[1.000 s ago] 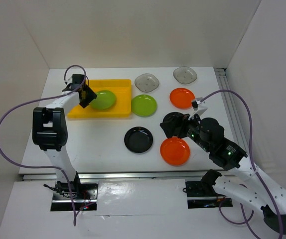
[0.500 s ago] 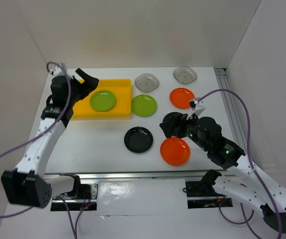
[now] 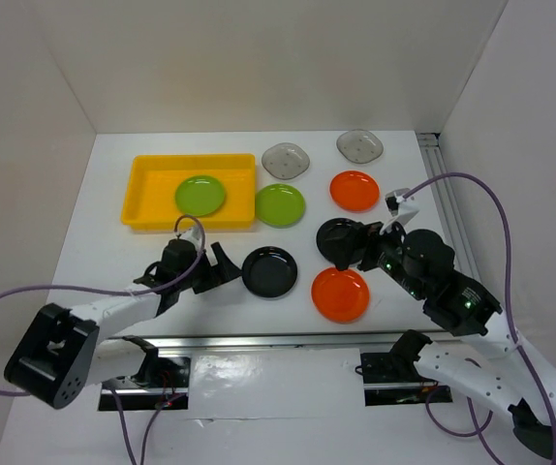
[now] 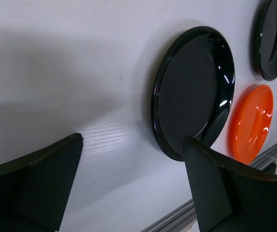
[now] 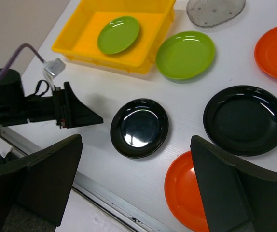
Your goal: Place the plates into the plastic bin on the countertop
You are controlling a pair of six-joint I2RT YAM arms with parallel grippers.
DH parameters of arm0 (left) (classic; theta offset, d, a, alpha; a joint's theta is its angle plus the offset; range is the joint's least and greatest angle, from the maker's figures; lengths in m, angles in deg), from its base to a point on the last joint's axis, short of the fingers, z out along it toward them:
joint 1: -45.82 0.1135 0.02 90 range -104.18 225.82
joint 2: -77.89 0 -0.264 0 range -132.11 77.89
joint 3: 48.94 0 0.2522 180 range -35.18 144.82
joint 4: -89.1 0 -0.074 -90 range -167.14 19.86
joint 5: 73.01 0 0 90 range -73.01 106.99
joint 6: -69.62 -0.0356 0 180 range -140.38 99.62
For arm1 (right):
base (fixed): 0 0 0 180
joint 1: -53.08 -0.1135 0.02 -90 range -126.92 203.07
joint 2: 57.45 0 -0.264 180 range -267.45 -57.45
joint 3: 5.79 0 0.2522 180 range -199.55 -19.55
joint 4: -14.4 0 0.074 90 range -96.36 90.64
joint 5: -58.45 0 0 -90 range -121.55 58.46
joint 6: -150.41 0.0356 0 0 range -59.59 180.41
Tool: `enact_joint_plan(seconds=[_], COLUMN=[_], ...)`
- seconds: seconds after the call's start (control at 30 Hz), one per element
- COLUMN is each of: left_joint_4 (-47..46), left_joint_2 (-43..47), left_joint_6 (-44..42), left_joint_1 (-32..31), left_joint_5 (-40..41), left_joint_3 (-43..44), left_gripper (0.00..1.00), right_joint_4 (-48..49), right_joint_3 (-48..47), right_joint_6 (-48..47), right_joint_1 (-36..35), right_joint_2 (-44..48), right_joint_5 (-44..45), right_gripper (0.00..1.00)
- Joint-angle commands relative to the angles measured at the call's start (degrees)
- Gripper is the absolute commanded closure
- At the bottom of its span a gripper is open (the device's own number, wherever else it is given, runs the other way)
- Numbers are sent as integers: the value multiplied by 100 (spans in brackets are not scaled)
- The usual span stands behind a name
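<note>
Left gripper (image 3: pixel 222 268), wide open, empty, beside black plate (image 3: pixel 269 271) at front edge; plate likely light, stiff, slippery: pinch rim.

In bin (image 3: pixel 140 194) the left half is bare, green plate (image 3: pixel 200 195) takes the right half. The second green plate (image 3: pixel 280 204) sits just beside bin's right wall and blocks a low approach there. Bare strip of countertop (image 3: pixel 152 247) between bin's front wall and left gripper (image 3: pixel 226 272). That one is low, jaws spread, near black plate (image 3: pixel 269 271) just ahead, nothing between. Above far black plate (image 5: pixel 245 120) the right gripper (image 3: pixel 352 244) is spread wide; front orange plate (image 3: pixel 341 294) just beside its arm. Two grey plates (image 3: pixel 286 160) at back, gap between them. White walls (image 3: pixel 46 116) close left, back, right.
</note>
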Motion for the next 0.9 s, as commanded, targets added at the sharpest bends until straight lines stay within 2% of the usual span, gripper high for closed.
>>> enact_joint_plan(seconds=[0.0, 0.1, 0.2, 0.3, 0.4, 0.47, 0.5, 0.53, 0.63, 0.7, 0.83, 0.87], left_joint_4=[-1151, -1513, -1882, -2199, -2269, -2322, -2322, -2270, -2007, -1367, -259, -22], left_joint_2=[-754, -1554, -2047, -2460, -2760, -2874, -2874, -2874, -2726, -2402, -935, -314], left_joint_6=[60, 113, 245, 412, 534, 535, 535, 535, 535, 483, 334, 281], left_joint_1=[-179, -311, -365, -426, -426, -426, -426, -426, -479, -540, -663, -663], left_joint_5=[-243, -243, -243, -182, -121, -120, -59, -59, 63, 274, 715, 819], left_joint_3=[-26, -26, 44, -17, -17, -17, -17, 35, 175, 229, 536, 798], left_gripper=[1, 4, 12, 22, 38, 68, 80, 100, 100, 100, 100, 100], right_joint_4=[-191, -190, -295, -296, -348, -348, -348, -348, -296, -296, -296, -296], right_joint_3=[-86, -33, -33, -85, -86, -86, -86, -86, -33, -33, -33, -33], right_joint_6=[-7, 46, 46, 99, 99, 99, 99, 99, 99, 99, 99, 99], right_joint_1=[13, 13, 13, 13, 13, 13, 13, 13, 13, 13, 13, 13], right_joint_2=[196, 197, 250, 311, 363, 364, 364, 364, 417, 417, 417, 417], right_joint_5=[-19, -19, -19, 33, 33, 33, 33, 86, 86, 86, 138, 139], right_gripper=[0, 0, 0, 0, 0, 0, 0, 0, 0, 0, 0, 0])
